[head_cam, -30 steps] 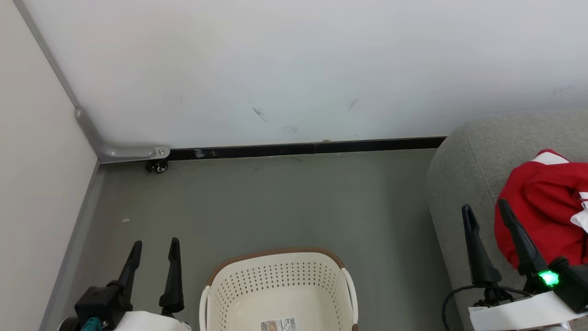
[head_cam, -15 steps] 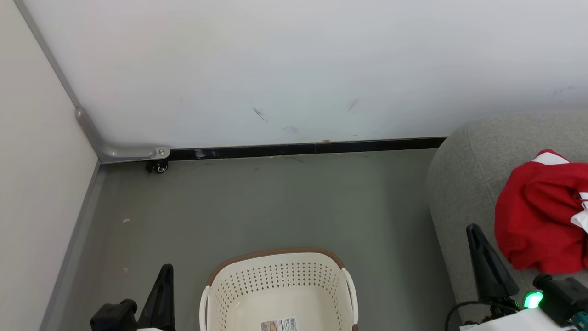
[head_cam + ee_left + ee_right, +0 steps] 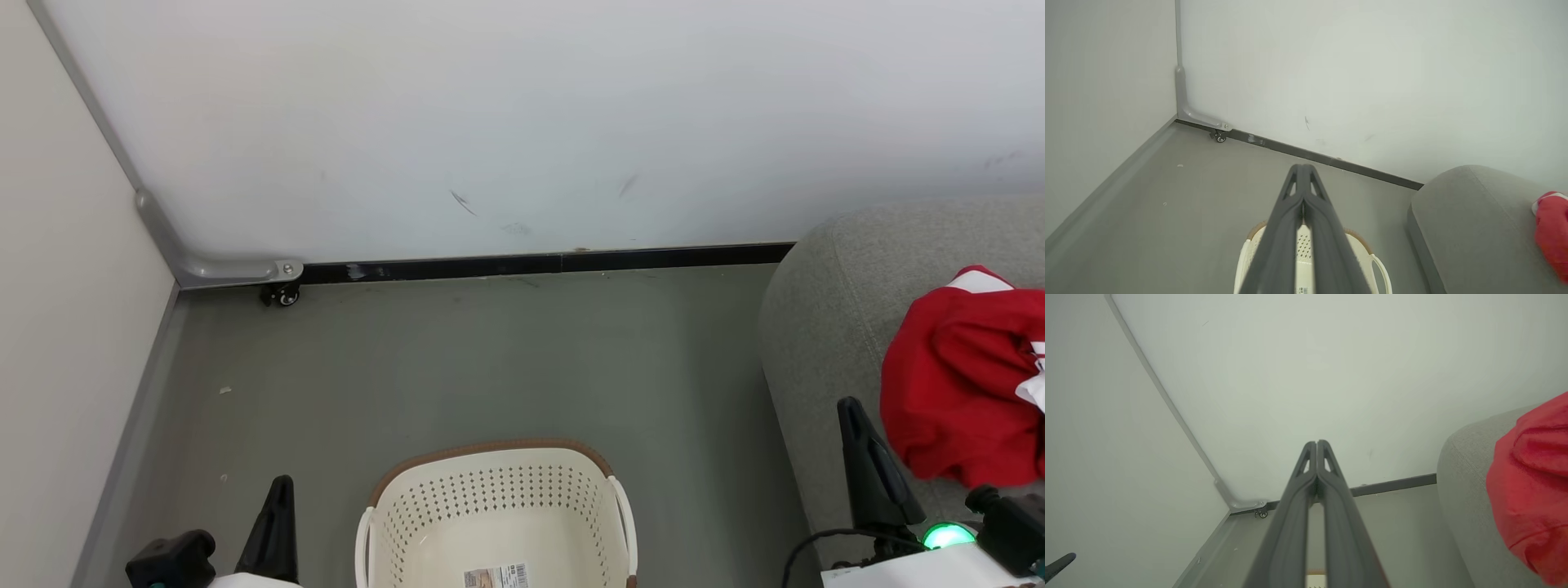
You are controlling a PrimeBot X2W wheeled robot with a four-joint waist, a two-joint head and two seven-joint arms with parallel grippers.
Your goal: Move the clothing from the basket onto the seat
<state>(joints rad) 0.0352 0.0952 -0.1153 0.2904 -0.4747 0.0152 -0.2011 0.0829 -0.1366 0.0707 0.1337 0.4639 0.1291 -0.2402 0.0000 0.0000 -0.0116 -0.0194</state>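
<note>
The red clothing (image 3: 963, 384) lies bunched on the grey seat (image 3: 824, 327) at the right, with white trim showing; it is also the red clothing (image 3: 1531, 482) on the seat (image 3: 1461, 506) in the right wrist view and the clothing (image 3: 1551, 232) at the left wrist view's right edge. The cream basket (image 3: 498, 514) stands on the floor at bottom centre, holding no garment, a label on its bottom. My left gripper (image 3: 277, 510) is shut at lower left, holding nothing, left of the basket. My right gripper (image 3: 857, 433) is shut, holding nothing, just left of the clothing.
A white wall with a black skirting strip (image 3: 539, 263) runs behind the grey floor (image 3: 490, 359). A side wall stands at the left. A small caster wheel (image 3: 280, 296) under a grey bracket sits in the corner.
Both grippers have shut and drawn back toward the bottom of the head view. The right one has come away from the clothing, which stays on the seat.
</note>
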